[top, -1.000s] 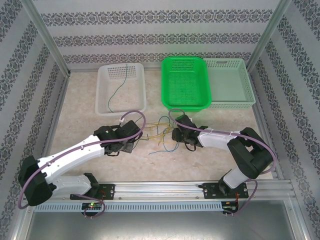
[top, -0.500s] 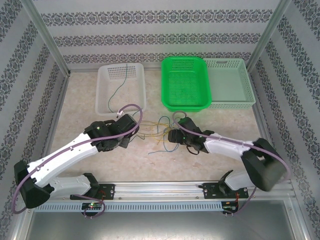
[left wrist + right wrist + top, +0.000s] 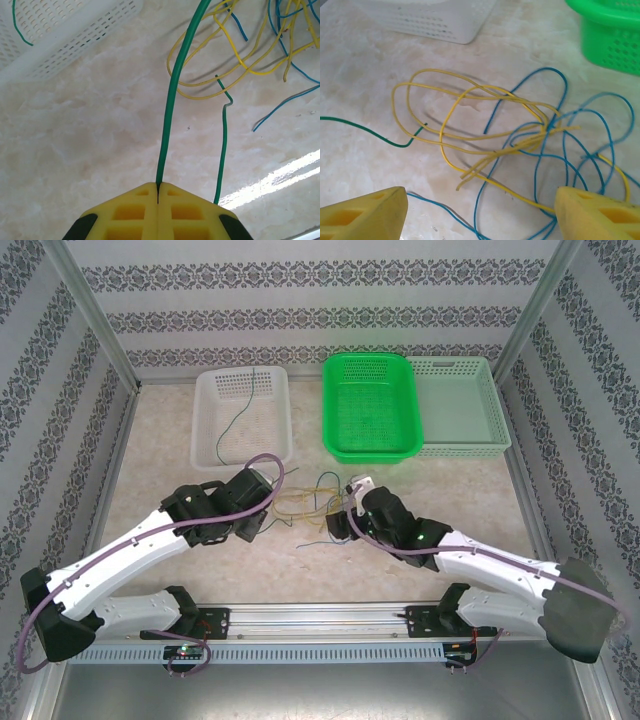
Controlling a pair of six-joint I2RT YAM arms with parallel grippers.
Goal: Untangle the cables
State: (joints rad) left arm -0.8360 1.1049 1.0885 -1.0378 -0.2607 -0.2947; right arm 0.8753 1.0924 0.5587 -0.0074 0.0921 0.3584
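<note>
We count three baskets [image 3: 370,455] far, one tangle of cables [image 3: 544,125] mid-table, and bare table [image 3: 470,485] around it. Our left gripper [image 3: 158,192] pinches a green cable [image 3: 172,100]; our right gripper [image 3: 480,210] hangs spread above the tangle.

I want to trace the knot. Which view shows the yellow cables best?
Right wrist: the yellow cables lie close and nearly whole, their loops crossing the blue cables in plain sight. Left wrist catches part of the loops at its upper right. Top external gives faint, hair-thin strands mid-table.
</note>
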